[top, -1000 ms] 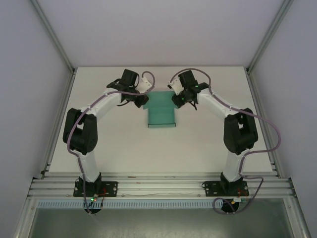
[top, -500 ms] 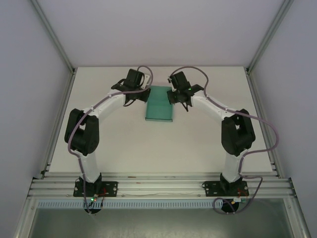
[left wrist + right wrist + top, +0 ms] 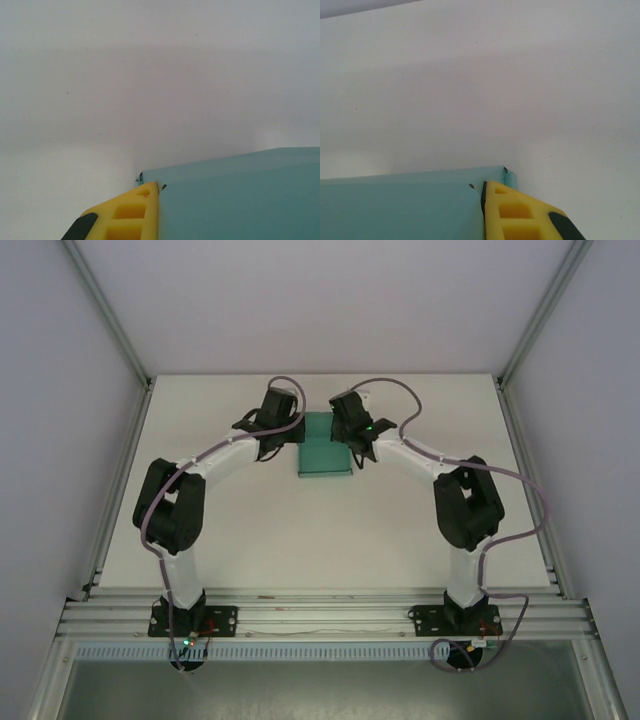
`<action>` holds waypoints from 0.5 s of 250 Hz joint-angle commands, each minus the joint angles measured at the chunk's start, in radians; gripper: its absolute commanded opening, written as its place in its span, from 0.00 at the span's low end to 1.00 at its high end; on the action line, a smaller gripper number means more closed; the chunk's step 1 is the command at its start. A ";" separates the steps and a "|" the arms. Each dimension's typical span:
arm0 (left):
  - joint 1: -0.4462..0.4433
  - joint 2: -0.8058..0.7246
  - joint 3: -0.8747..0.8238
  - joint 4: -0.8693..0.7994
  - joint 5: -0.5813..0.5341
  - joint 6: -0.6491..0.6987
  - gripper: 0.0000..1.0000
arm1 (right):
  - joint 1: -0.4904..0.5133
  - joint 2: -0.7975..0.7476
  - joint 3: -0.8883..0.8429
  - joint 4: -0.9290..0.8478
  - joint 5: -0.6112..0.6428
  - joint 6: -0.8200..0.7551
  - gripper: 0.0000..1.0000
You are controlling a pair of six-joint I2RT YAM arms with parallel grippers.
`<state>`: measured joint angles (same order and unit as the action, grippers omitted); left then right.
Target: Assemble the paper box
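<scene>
Left gripper (image 3: 296, 436), right gripper (image 3: 349, 437), paper box (image 3: 322, 452) between (edges pinched)

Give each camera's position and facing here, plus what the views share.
Top external: fixed above and behind the bases, looking down on the white table; both arms show, left gripper and right gripper meeting at the teal-green card paper box.
Left wrist: on the left arm's wrist, facing past one yellow finger along the box's edge.
Right wrist: mirrored on the right arm, its yellow finger at the opposite edge.
Shared: all three see the box; each wrist view shows a different corner of it.
</scene>
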<state>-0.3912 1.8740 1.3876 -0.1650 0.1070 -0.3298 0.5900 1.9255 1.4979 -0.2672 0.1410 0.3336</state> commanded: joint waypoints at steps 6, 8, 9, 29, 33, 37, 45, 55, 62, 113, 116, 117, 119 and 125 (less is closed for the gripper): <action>-0.016 0.028 0.003 0.117 0.056 -0.108 0.00 | 0.022 0.015 -0.022 0.082 0.024 0.064 0.08; -0.017 0.028 0.004 0.117 0.056 -0.108 0.00 | 0.023 0.015 -0.021 0.082 0.023 0.064 0.08; -0.017 0.040 0.005 0.117 0.056 -0.108 0.00 | 0.022 0.016 -0.021 0.081 0.023 0.064 0.08; -0.025 0.060 0.015 0.116 0.054 -0.120 0.00 | 0.027 0.014 -0.030 0.078 0.028 0.064 0.08; -0.025 0.060 0.015 0.118 0.057 -0.122 0.00 | 0.028 0.010 -0.035 0.080 0.033 0.065 0.08; -0.026 0.060 0.015 0.121 0.062 -0.124 0.00 | 0.028 0.009 -0.040 0.084 0.034 0.066 0.08; -0.028 0.060 0.014 0.129 0.061 -0.129 0.00 | 0.029 0.005 -0.052 0.097 0.036 0.067 0.08; -0.032 0.060 0.007 0.139 0.056 -0.134 0.00 | 0.028 0.000 -0.068 0.117 0.036 0.066 0.08; -0.035 0.059 0.001 0.148 0.055 -0.137 0.00 | 0.030 -0.004 -0.080 0.131 0.033 0.065 0.08; -0.055 0.040 -0.108 0.239 0.047 -0.122 0.00 | 0.043 -0.041 -0.182 0.221 0.087 0.014 0.08; -0.055 0.039 -0.116 0.244 0.046 -0.122 0.00 | 0.043 -0.045 -0.190 0.228 0.091 0.009 0.08; -0.055 0.040 -0.119 0.245 0.046 -0.122 0.00 | 0.044 -0.046 -0.193 0.231 0.094 0.007 0.08; -0.055 0.018 -0.124 0.248 0.046 -0.119 0.00 | 0.044 -0.048 -0.199 0.237 0.097 0.004 0.08; -0.056 0.003 -0.143 0.261 0.049 -0.116 0.00 | 0.046 -0.055 -0.218 0.258 0.104 -0.008 0.08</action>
<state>-0.4156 1.9190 1.3178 -0.0032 0.0883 -0.4076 0.6075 1.9209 1.3502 -0.1104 0.2188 0.3504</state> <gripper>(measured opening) 0.067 0.083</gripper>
